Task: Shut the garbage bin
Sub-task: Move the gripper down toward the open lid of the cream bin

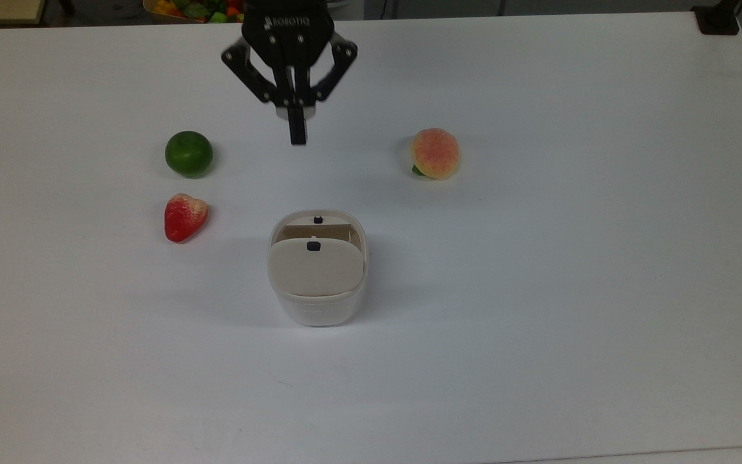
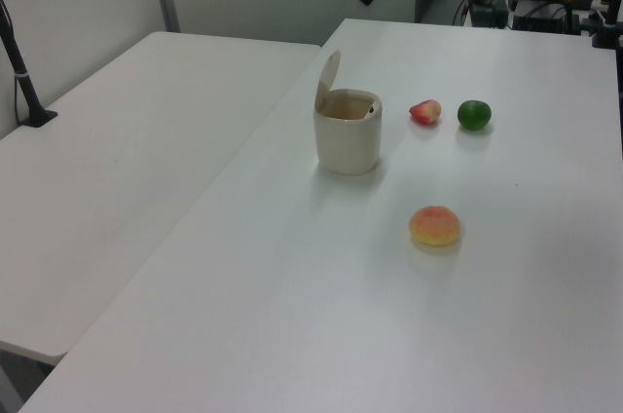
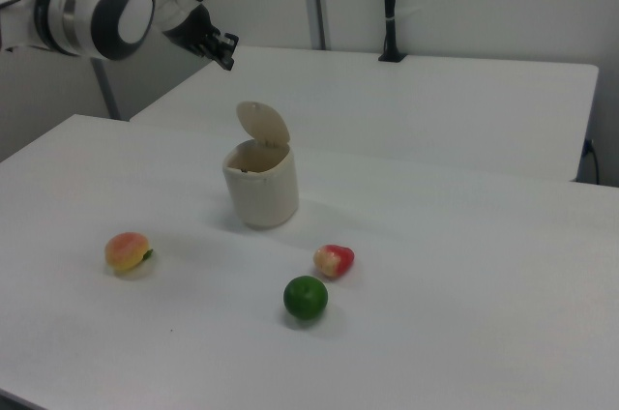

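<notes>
Your garbage bin (image 1: 317, 277) sits in the middle of the white table (image 1: 570, 258) with its beige lid (image 3: 263, 124) standing straight up, well apart from the strawberry (image 1: 184, 216), the lime (image 1: 189, 153) and the peach (image 1: 435, 153). The gripper (image 1: 296, 132) hangs high above the table, well short of the bin, and its two fingers are pressed together with nothing between them — that should be fine, since you don't need to grab anything. The bin looks light and made of hard, smooth plastic, so it could slide or tip — push gently down on the top edge of the lid and let the hinge do the work.
</notes>
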